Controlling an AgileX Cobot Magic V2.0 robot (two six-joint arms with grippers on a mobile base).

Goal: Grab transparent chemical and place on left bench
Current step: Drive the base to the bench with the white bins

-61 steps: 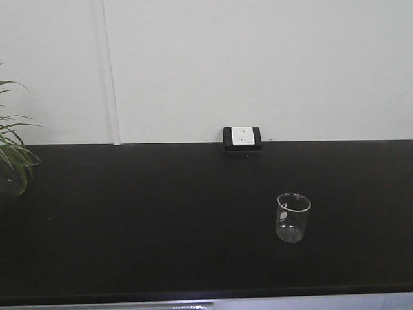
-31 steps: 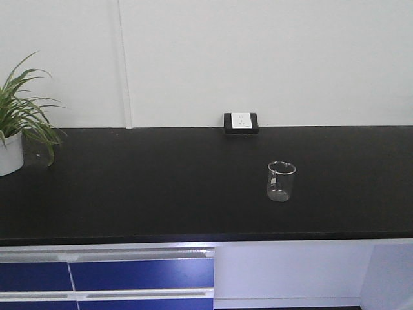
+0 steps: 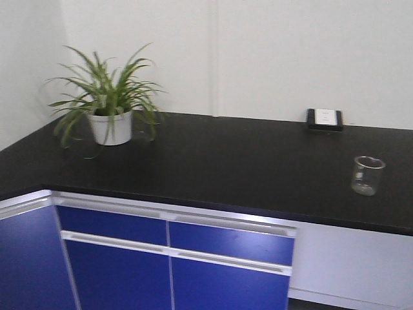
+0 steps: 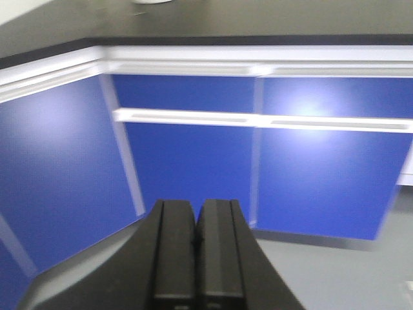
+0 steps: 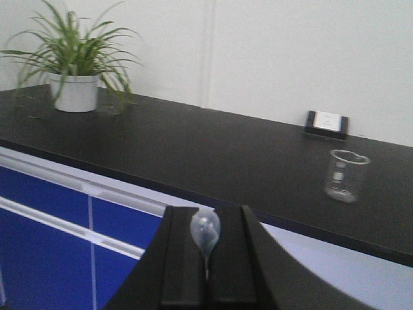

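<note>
right gripper: its fingers are pressing together on a small clear bulb, which is sticking up between the tips.
clear bulb: it is sitting in that grip, well higher than the black countertop and not touching it.
glass beaker: it is standing upright on the countertop, well ahead and right of the right gripper, near the wall socket.
left gripper: its fingers are meeting on nothing, facing the blue cabinet fronts.
potted plant: it is standing at the countertop's far left.

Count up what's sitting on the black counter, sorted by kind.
Potted plant: 1
Glass beaker: 1
Socket box: 1
Total: 3
</note>
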